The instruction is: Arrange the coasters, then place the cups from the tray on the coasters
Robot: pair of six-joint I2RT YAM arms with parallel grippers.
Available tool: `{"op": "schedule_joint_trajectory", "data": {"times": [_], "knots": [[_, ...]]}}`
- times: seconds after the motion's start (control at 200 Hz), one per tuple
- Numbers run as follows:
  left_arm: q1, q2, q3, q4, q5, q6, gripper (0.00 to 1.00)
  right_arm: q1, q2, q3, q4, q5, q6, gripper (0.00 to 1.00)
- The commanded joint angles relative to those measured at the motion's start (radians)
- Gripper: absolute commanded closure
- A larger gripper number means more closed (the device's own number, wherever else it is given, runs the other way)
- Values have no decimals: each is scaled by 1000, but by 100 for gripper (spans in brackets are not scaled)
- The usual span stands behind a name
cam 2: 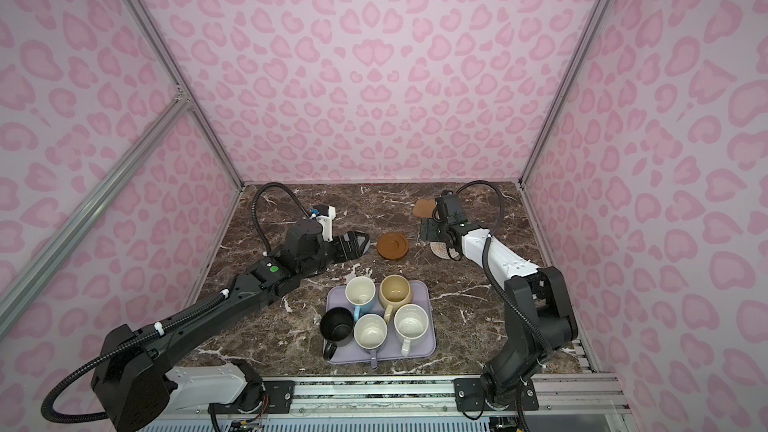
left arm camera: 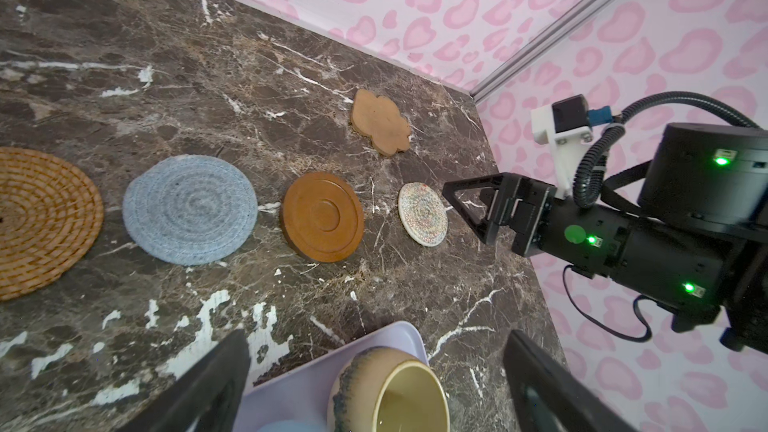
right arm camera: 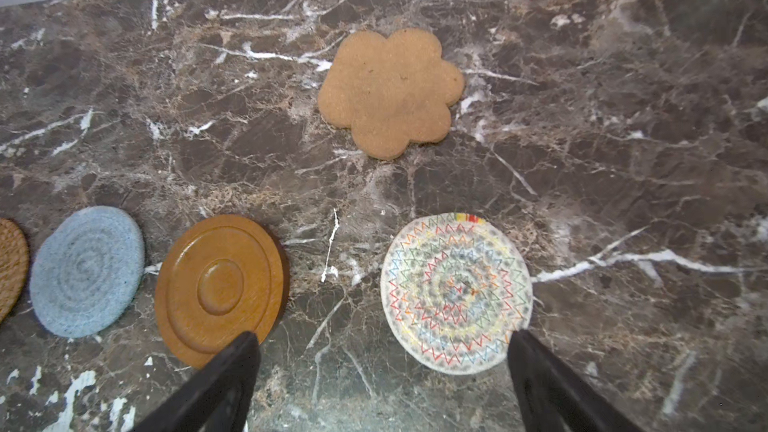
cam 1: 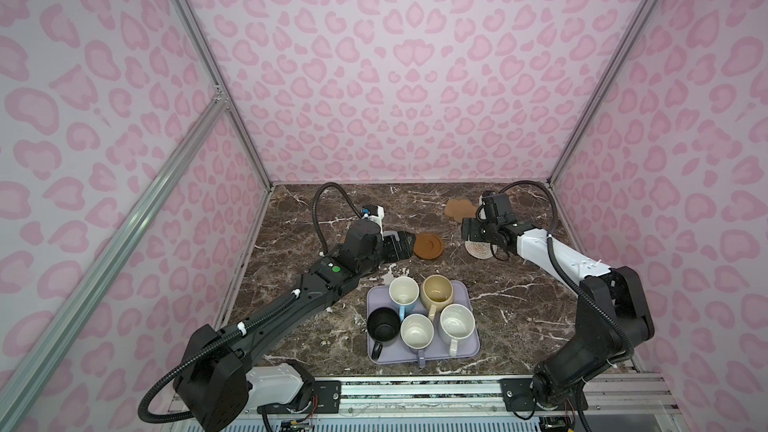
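Observation:
Five coasters lie on the marble: orange woven (left arm camera: 41, 222), blue-grey woven (left arm camera: 189, 209), brown wooden disc (left arm camera: 322, 218) and cream woven (left arm camera: 422, 214) in a row, with the tan flower-shaped one (left arm camera: 380, 122) behind them. My right gripper (right arm camera: 382, 351) hovers open just above the cream coaster (right arm camera: 456, 292), holding nothing. My left gripper (left arm camera: 374, 359) is open and empty beside the wooden disc (cam 1: 428, 246). Five cups stand on the lavender tray (cam 1: 473, 351): light blue (cam 1: 404, 290), pale yellow (cam 1: 436, 290), black (cam 1: 383, 326), lavender (cam 1: 417, 332) and speckled (cam 1: 456, 324).
In both top views the left arm hides the orange and blue-grey coasters. Pink patterned walls close the table on three sides. The tray sits near the front edge, between the two arm bases.

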Motion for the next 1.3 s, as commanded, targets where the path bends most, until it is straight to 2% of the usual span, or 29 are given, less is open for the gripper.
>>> {"op": "schedule_joint_trajectory", "data": {"times": [0.0, 0.18, 0.35, 0.55, 0.755, 1.295], "knots": [[-11, 36, 37, 1, -15, 22, 3, -20, 36, 3, 15, 15, -2, 9], [-28, 114, 83, 2, -25, 9, 3, -85, 93, 0, 19, -13, -23, 19], [-35, 185, 147, -21, -19, 21, 3, -86, 130, 7, 26, 10, -34, 22], [-36, 257, 230, -47, 31, 14, 3, -90, 190, 55, -3, 27, -34, 35], [-37, 275, 227, -44, 17, 8, 3, -90, 258, 96, -50, 41, -23, 44], [-36, 270, 210, -36, 60, -2, 3, -81, 325, 143, -126, 46, -26, 53]]}}
